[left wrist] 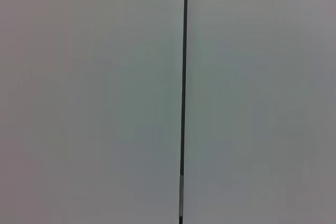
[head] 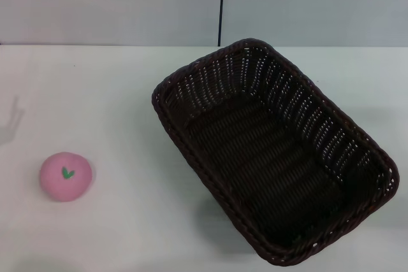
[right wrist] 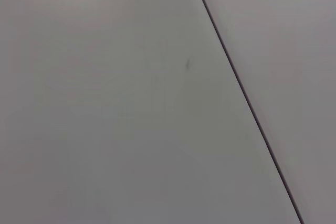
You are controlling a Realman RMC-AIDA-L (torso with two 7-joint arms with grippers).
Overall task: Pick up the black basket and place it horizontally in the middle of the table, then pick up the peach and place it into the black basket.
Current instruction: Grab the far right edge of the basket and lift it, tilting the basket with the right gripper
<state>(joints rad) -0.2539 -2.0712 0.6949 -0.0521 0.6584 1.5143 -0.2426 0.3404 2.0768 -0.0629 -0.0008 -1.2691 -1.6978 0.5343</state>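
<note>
White table (head: 127,93): black basket (head: 274,157) set diagonally at right, peach (head: 65,176) well apart at left; grippers unseen

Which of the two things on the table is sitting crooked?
The black basket, on the right: its long sides run diagonally across the table. The peach, on the left, is round, so it shows no such slant.

White table (head: 127,93): black basket (head: 274,157) angled at right, peach (head: 65,176) left, well apart.

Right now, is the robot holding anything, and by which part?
Nothing is held: the black basket and the peach lie free on the table, no gripper in view.
</note>
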